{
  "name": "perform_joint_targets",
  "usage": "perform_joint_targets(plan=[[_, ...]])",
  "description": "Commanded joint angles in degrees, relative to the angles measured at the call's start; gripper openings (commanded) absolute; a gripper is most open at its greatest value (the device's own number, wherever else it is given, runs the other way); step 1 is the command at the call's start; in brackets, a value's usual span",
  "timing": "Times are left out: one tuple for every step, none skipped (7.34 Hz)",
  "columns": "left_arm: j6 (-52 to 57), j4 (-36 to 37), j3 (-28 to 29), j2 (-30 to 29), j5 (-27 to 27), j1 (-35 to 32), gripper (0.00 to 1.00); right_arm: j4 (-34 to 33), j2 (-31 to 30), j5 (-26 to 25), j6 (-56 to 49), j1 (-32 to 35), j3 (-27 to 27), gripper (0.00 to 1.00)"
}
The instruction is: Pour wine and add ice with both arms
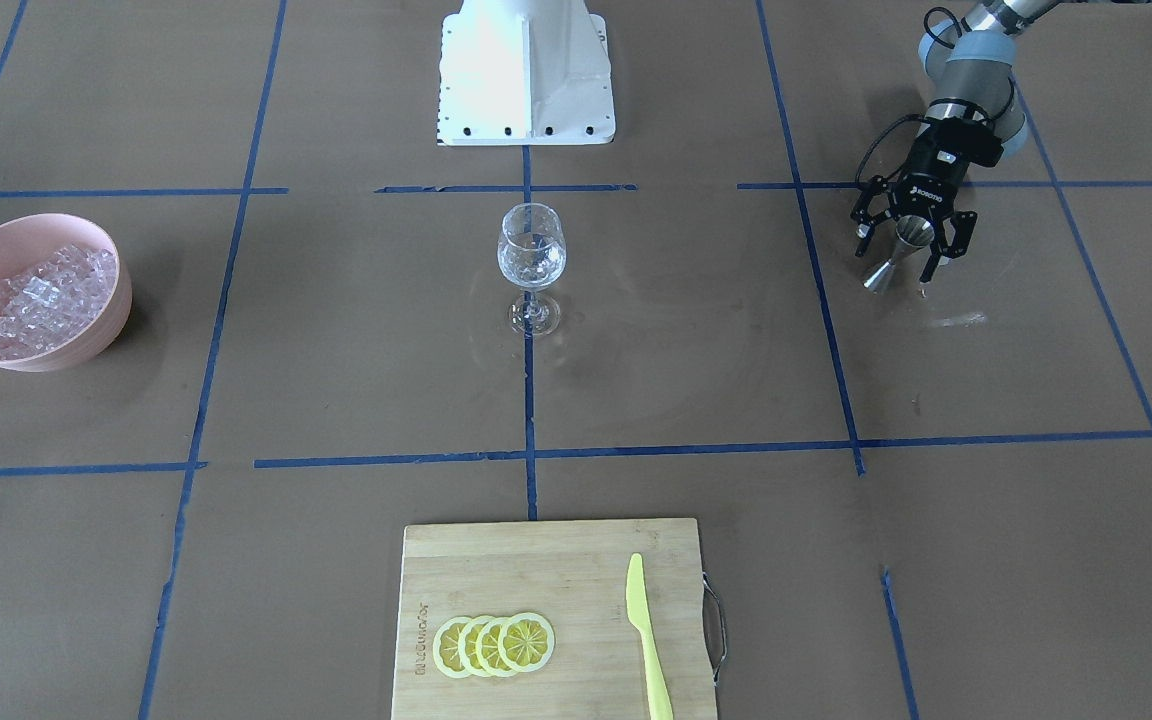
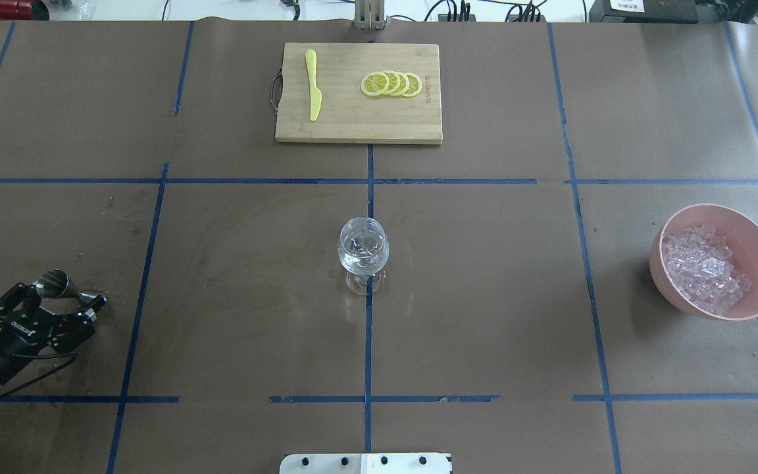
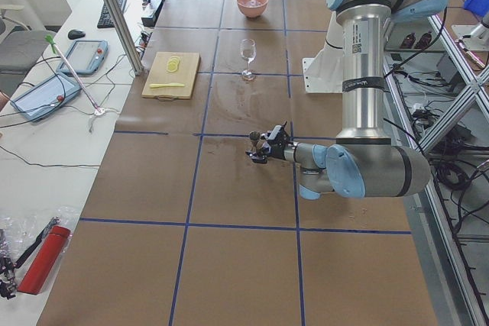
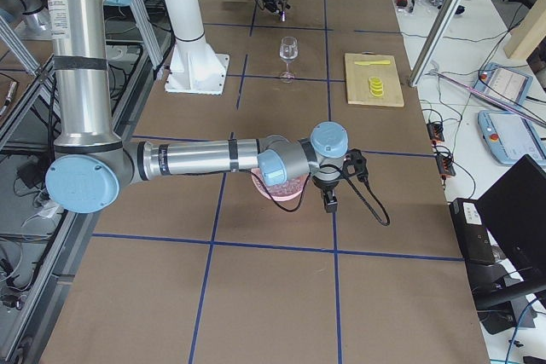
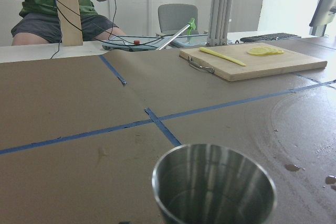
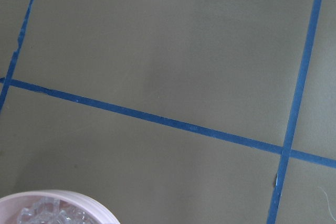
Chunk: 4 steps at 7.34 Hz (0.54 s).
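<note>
My left gripper (image 1: 898, 258) is at the table's left end, also in the overhead view (image 2: 66, 297). It is open, with one jaw on each side of a steel jigger (image 1: 896, 252) that stands upright; the jigger's cup fills the bottom of the left wrist view (image 5: 214, 190). The clear wine glass (image 2: 364, 247) stands at the table's centre with glassy contents. The ice (image 2: 705, 266) fills a pink bowl (image 2: 751, 227). My right gripper (image 4: 329, 202) hangs near the bowl and shows only in the exterior right view, fully open. The right wrist view shows the ice (image 6: 47, 214).
A wooden cutting board (image 2: 353, 125) with lemon slices (image 2: 392, 83) and a yellow knife (image 2: 313, 85) lies at the far side. The white pedestal (image 1: 526, 70) stands at the robot's side. Wet spots lie on the paper by the jigger (image 5: 291, 167).
</note>
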Motion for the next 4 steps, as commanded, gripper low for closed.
perform_joint_targets(plan=[[0.06, 0.26, -0.14, 0.21, -0.22, 0.15, 0.99, 0.00, 0.00, 0.00, 0.00, 0.00, 0.11, 1.00], [0.06, 0.26, -0.23, 0.30, -0.22, 0.15, 0.99, 0.00, 0.00, 0.00, 0.00, 0.00, 0.29, 1.00], [0.06, 1.13, -0.23, 0.39, -0.22, 0.15, 0.99, 0.00, 0.00, 0.00, 0.00, 0.00, 0.20, 1.00], [0.15, 2.45, -0.32, 0.39, -0.22, 0.15, 0.99, 0.00, 0.00, 0.00, 0.00, 0.00, 0.20, 1.00]])
